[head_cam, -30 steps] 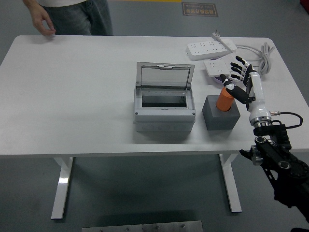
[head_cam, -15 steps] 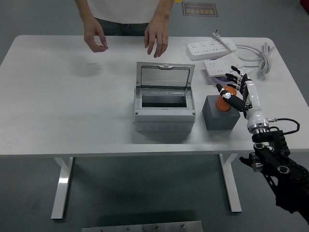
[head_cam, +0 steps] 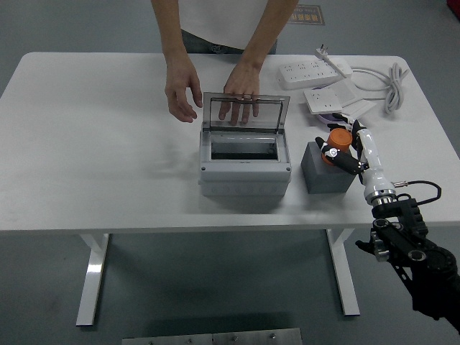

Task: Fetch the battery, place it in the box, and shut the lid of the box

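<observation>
- Battery, orange, stands upright in the grey block just right of the box; we see our right hand closed around it.
- Behind the box a person stands; one hand touches the raised clear lid from behind, the other hand hovers near the lid's left corner.
- Further right of the box, two power strips lie on the white table.
</observation>
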`<state>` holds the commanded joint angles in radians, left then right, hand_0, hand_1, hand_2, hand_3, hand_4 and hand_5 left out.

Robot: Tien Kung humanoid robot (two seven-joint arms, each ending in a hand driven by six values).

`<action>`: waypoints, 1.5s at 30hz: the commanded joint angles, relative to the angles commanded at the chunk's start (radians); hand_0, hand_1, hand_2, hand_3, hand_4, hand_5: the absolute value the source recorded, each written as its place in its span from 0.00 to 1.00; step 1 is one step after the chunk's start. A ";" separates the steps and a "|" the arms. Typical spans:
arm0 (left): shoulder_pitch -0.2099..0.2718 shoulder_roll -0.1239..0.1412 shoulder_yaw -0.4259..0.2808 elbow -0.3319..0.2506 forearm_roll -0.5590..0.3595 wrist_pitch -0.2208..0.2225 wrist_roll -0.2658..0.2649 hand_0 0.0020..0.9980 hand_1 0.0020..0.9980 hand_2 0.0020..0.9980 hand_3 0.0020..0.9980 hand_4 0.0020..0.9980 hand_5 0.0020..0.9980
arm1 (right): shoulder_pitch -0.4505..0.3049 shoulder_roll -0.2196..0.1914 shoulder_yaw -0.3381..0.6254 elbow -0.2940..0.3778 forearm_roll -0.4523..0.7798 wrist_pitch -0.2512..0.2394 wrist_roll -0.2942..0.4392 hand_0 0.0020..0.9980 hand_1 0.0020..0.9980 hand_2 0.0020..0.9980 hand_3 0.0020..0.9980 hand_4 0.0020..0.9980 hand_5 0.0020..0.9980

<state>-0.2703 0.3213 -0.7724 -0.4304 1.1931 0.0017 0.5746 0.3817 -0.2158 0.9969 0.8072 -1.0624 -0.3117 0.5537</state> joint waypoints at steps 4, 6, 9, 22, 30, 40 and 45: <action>-0.001 -0.001 -0.001 0.000 0.003 -0.001 -0.001 0.63 0.70 0.57 0.54 0.50 0.00 | 0.001 0.000 -0.003 -0.002 0.003 -0.003 0.001 0.63 0.70 0.68 0.76 0.71 0.00; -0.002 -0.002 -0.002 0.000 0.005 -0.002 -0.001 0.63 0.70 0.57 0.54 0.50 0.00 | 0.002 0.000 -0.005 -0.001 0.003 -0.005 0.001 0.63 0.70 0.68 0.76 0.71 0.00; -0.002 -0.003 -0.003 0.000 0.008 -0.003 0.000 0.63 0.70 0.57 0.54 0.50 0.00 | 0.003 0.001 -0.008 0.002 0.004 -0.008 0.001 0.61 0.69 0.67 0.74 0.69 0.00; -0.002 -0.008 -0.010 0.000 0.021 -0.009 0.004 0.63 0.70 0.57 0.54 0.50 0.00 | 0.005 0.000 -0.013 0.017 0.026 -0.029 0.006 0.54 0.65 0.64 0.68 0.67 0.00; -0.006 -0.007 -0.007 0.001 0.016 -0.005 -0.002 0.63 0.70 0.57 0.54 0.50 0.00 | 0.003 0.000 -0.016 0.010 0.052 -0.035 -0.007 0.44 0.57 0.59 0.61 0.60 0.00; -0.010 0.000 -0.006 0.002 0.014 0.003 -0.010 0.63 0.70 0.57 0.54 0.50 0.00 | 0.002 -0.002 -0.029 0.015 0.047 -0.047 -0.034 0.39 0.48 0.52 0.49 0.41 0.00; -0.008 0.000 -0.008 0.001 0.021 0.003 -0.010 0.63 0.70 0.57 0.54 0.50 0.00 | 0.003 -0.001 -0.038 0.017 0.048 -0.051 -0.039 0.38 0.41 0.48 0.43 0.42 0.00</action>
<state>-0.2785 0.3214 -0.7808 -0.4290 1.2146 0.0043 0.5650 0.3848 -0.2171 0.9594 0.8239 -1.0141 -0.3628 0.5151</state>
